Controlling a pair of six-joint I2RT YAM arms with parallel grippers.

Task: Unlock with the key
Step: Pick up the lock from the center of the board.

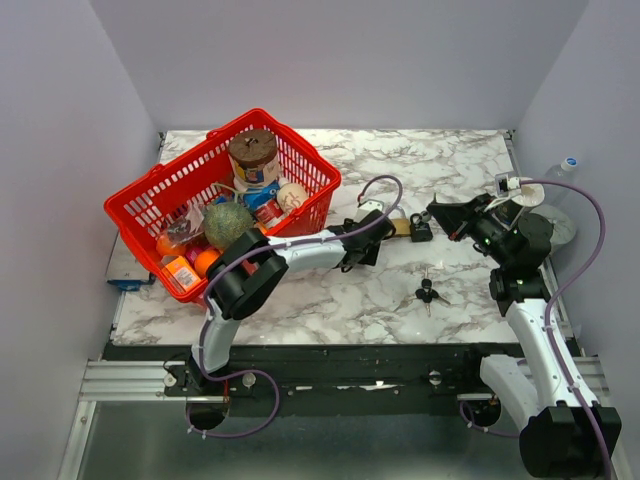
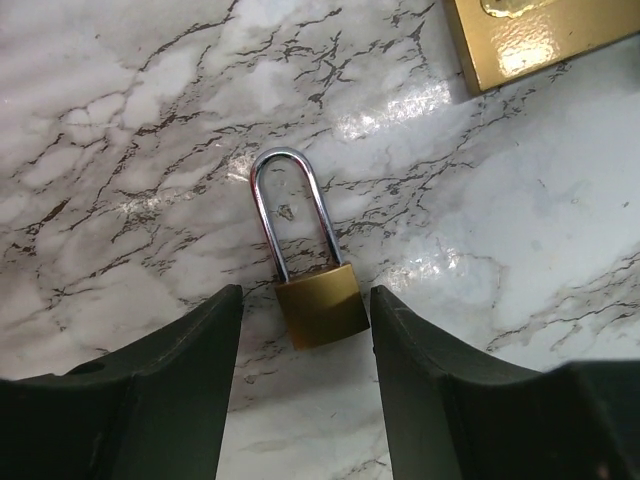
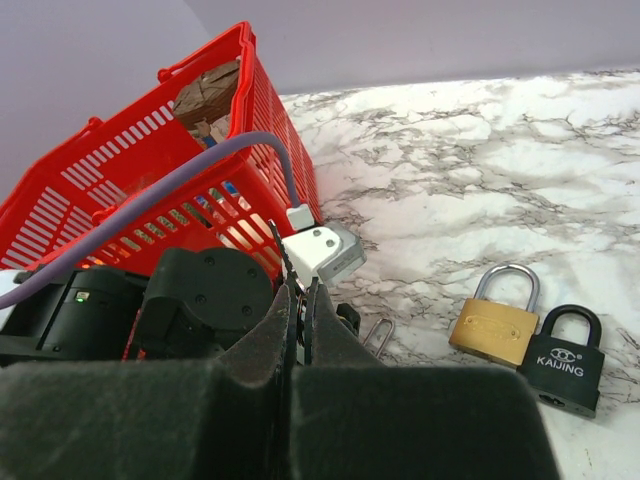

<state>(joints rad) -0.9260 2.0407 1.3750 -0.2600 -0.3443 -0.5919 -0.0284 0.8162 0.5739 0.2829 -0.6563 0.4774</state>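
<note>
Brass showed between the fingers of the left gripper [image 2: 305, 300]. It was a small padlock [image 2: 320, 308] with a long steel shackle, lying flat on the marble table [image 1: 460, 160] at about the middle. Its body sat in the gap between the two black fingers [image 2: 190, 370], and the shackle pointed away from the wrist. The jaws stood partly open around it. One finger looked to be against the body's edge, while a sliver of marble showed beside the other, so no firm hold was visible.

Just to the right lay a larger brass padlock [image 3: 493, 328], with a black padlock [image 3: 567, 358] touching its right side. The other keys [image 1: 427, 291], black-headed, lay on the marble nearer than the padlocks and right of centre, apart from both arms.

The right gripper [image 3: 300, 290] was closed on a key and hung just right of the black padlock, pointing left. A red basket [image 1: 135, 215] full of groceries stood at the far left.
</note>
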